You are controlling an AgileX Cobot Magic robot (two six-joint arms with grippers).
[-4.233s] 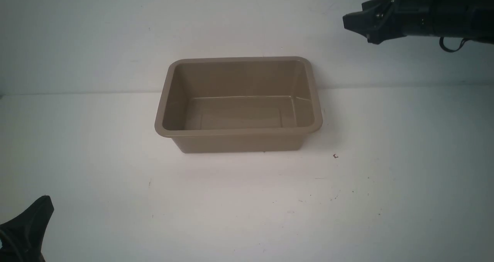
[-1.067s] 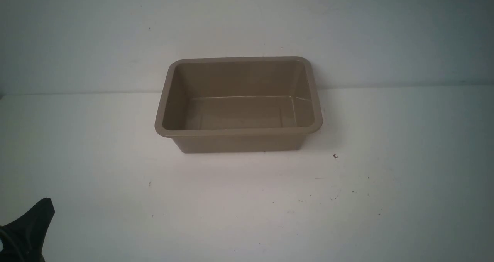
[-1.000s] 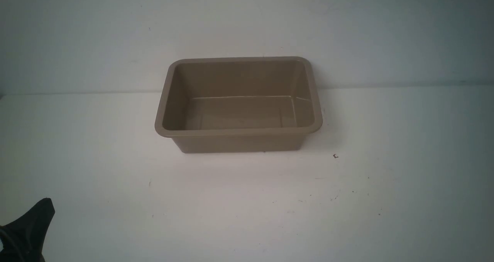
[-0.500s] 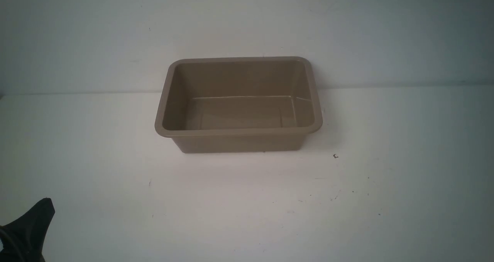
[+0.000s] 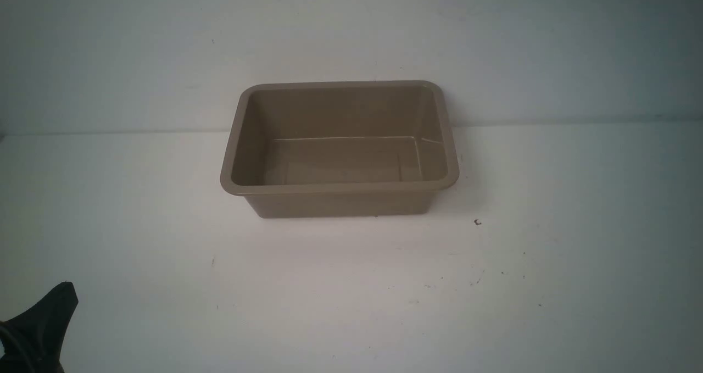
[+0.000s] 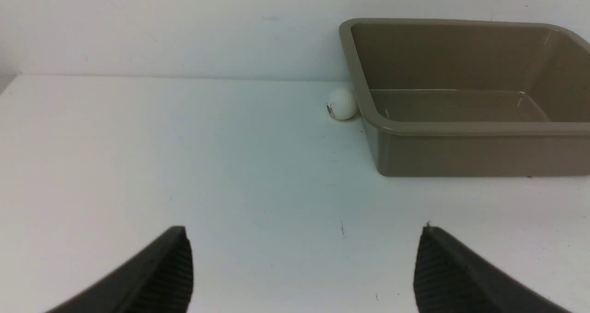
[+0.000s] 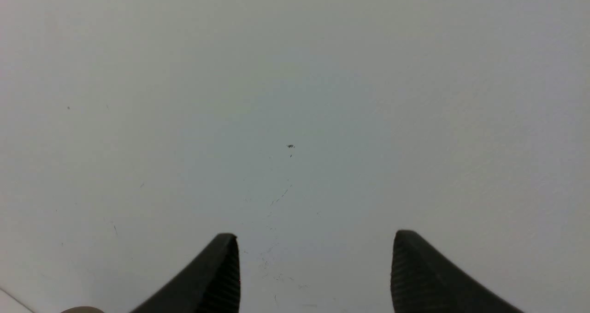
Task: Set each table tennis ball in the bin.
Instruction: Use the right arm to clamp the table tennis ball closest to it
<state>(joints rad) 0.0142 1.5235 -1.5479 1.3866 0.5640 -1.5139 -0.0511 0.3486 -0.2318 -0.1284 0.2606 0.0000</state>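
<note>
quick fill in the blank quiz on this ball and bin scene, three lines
Only ____ table tennis ball is in view, on the table beside the bin.
The jaws of the left gripper stand wide ____.
The right gripper holds ____.
Missing words: one, open, nothing.

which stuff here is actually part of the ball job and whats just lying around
Part of the job:
- bin
- one table tennis ball, outside the bin, right beside its wall; the second ball is not in view
- left hand and right hand, both open and empty

Just there:
- white table
- small dark speck on it
</note>
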